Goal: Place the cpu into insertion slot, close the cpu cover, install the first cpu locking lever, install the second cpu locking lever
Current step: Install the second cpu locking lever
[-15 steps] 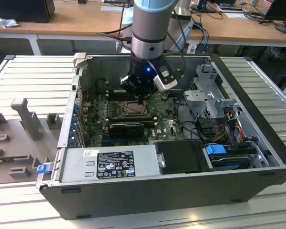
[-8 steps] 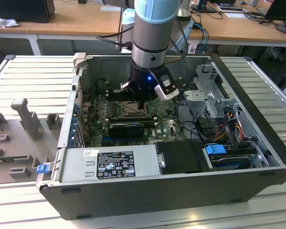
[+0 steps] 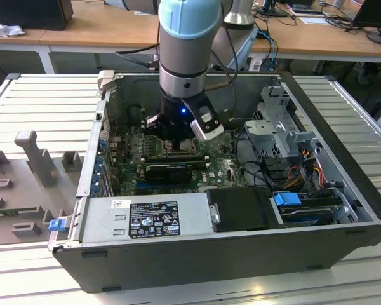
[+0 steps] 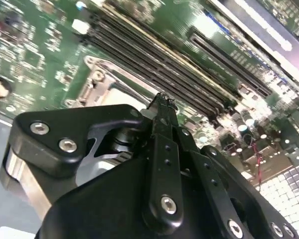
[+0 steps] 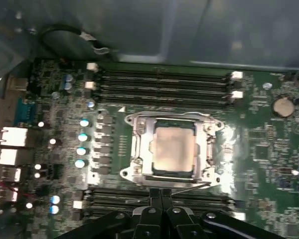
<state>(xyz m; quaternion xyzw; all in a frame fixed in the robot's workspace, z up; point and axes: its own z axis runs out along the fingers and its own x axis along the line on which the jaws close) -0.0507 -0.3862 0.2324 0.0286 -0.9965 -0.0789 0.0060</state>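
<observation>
Where the hand stands: the hand point(image 5: 160, 195) hangs low inside the computer case point(image 3: 178, 254), just beside the edge of the insertion slot point(image 5: 172, 173), on the side of the nearer memory slots point(image 5: 159, 204).
Hand state: clenched, the two fingers point(image 4: 162, 149) pressed flat together, with nothing seen between them.
Cpu: the cpu point(image 5: 173, 148) lies flat in the insertion slot, its pale top showing through the cut-out.
Cpu cover: the cpu cover point(image 5: 139, 149) looks folded down, its frame lying around the chip.
Lever: a thin wire lever point(image 5: 189, 186) runs along the slot's edge nearest the fingertips; whether it is touched or latched I cannot tell.
Step in hand: judging by this, placing and covering are done, and the work stands at a locking lever.
What that step calls for: probably a firm push with the closed tips on the thin wire, down and sideways under its catch, without slipping onto the motherboard point(image 5: 114, 134).
Risk: the wire is springy and narrow, so the tips could slide off.
Surface: the case lies open on its side on a ribbed grey tabletop point(image 3: 38, 108).
Room: wooden desks point(image 3: 101, 25) with cables and screens stand behind.
</observation>
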